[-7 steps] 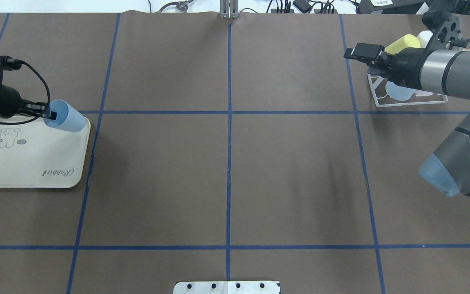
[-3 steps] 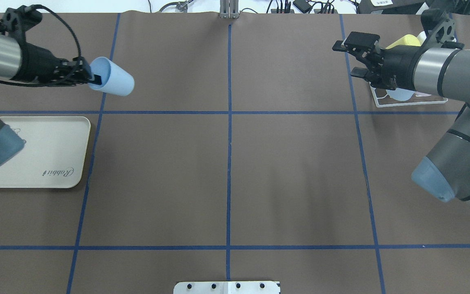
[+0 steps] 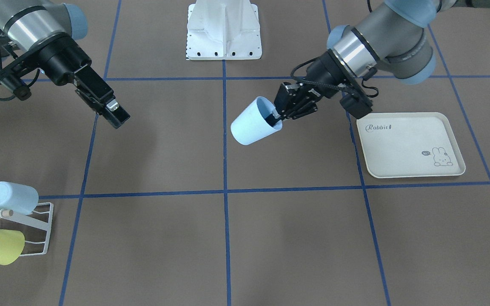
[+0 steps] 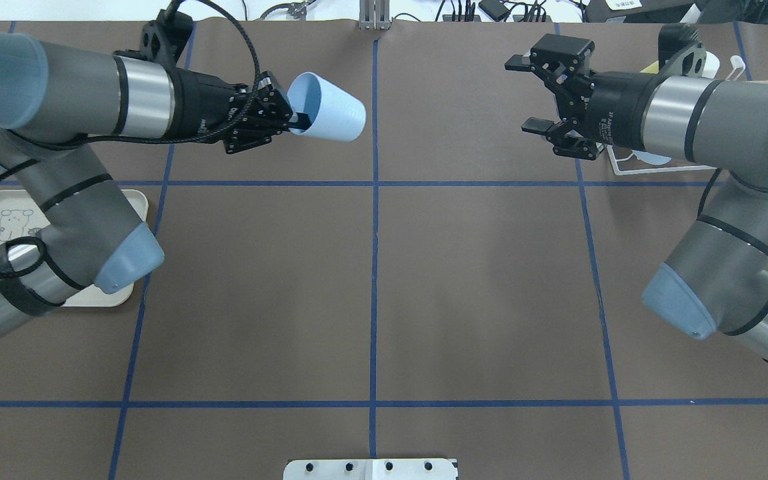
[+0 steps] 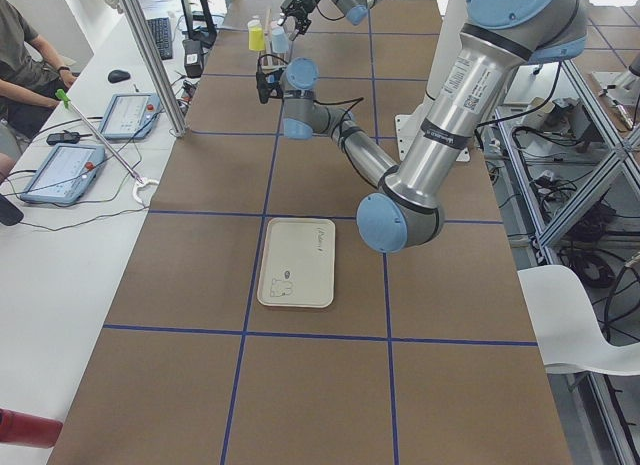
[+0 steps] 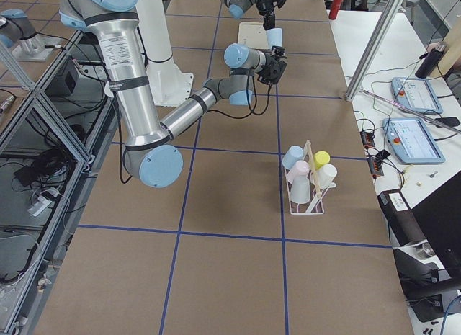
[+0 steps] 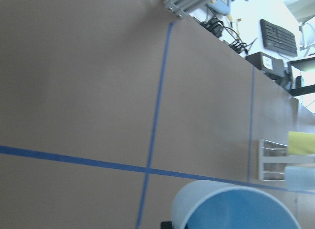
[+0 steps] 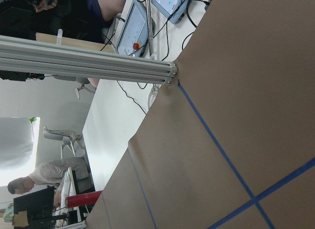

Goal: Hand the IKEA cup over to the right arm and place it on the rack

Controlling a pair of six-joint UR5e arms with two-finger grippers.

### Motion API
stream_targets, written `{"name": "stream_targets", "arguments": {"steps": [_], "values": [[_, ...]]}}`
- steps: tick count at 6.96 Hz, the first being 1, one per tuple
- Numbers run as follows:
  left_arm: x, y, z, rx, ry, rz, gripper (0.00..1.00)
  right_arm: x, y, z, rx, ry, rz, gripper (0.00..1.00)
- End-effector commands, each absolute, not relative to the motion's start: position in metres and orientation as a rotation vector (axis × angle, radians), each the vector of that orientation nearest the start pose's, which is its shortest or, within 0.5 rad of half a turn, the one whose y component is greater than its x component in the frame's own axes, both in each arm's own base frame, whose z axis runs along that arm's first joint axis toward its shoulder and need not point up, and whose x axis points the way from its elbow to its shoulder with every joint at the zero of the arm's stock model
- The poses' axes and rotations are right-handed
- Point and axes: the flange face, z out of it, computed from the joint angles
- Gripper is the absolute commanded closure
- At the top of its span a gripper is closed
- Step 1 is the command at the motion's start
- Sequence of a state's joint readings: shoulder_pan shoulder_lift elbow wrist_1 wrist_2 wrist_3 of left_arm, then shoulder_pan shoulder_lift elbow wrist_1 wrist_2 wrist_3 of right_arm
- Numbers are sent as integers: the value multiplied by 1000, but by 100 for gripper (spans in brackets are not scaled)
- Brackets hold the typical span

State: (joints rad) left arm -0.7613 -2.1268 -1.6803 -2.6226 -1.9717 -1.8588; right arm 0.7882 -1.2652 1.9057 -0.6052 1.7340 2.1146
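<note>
IKEA cup (image 4: 332,119), smooth pale-blue taper, rim clamped in left end effector (image 4: 300,121); right end effector (image 4: 523,95) spread apart.

L gripper (image 3: 275,118) grips blue cup (image 3: 251,126) at rim, one finger inside; cup tilted, off table, near centre. R gripper (image 3: 115,114) well apart, pointing toward it. Tray (image 3: 402,148) at view's right; rack (image 3: 49,227) w/ blue and yellow cups near left corner.

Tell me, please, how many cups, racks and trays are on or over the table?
Cups: 6, one cup in the left gripper, five on the rack
Rack: 1
Tray: 1
Total: 8
</note>
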Motion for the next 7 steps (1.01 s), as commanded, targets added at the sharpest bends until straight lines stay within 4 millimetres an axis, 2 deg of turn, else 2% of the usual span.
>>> {"name": "stream_targets", "arguments": {"steps": [1,2,4,7], "values": [[404,-463,160,23,2031,-560,100,-324,-450,189,-98,-1788,1011,1],[416,-464,154,-7,2092,-569,100,-328,-447,173,-164,-1823,1039,1],[419,-464,143,-11,2109,-561,100,-331,-444,157,-225,-1871,1046,1],[417,-462,133,-34,2146,-556,100,-327,-442,164,-291,-1934,1070,2]]}}
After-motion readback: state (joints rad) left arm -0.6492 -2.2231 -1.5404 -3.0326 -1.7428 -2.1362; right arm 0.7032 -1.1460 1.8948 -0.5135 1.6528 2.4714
